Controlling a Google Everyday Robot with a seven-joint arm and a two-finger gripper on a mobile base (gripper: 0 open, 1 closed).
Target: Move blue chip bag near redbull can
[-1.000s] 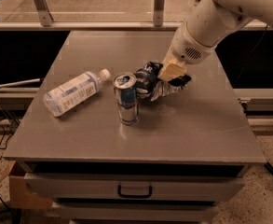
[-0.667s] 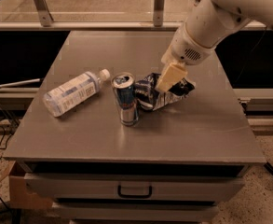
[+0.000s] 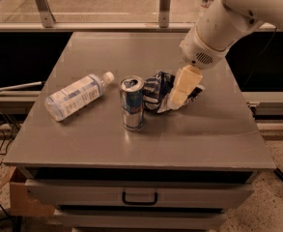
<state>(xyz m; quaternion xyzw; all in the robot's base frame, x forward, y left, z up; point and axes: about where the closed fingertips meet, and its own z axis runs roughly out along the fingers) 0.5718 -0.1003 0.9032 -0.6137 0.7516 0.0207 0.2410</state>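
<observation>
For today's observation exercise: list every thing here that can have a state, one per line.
redbull can: upright.
blue chip bag: crumpled, lying right of the redbull can.
water bottle: on its side, capped.
drawer: shut.
pincer: down at the blue chip bag's right end.

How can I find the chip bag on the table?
Look at the grey table, then find the tall redbull can standing near its middle. Right beside the can, partly covered by the robot's gripper, lies the blue chip bag. It is crumpled, flat and dark blue, unlike the clear water bottle lying on the can's other side.
</observation>
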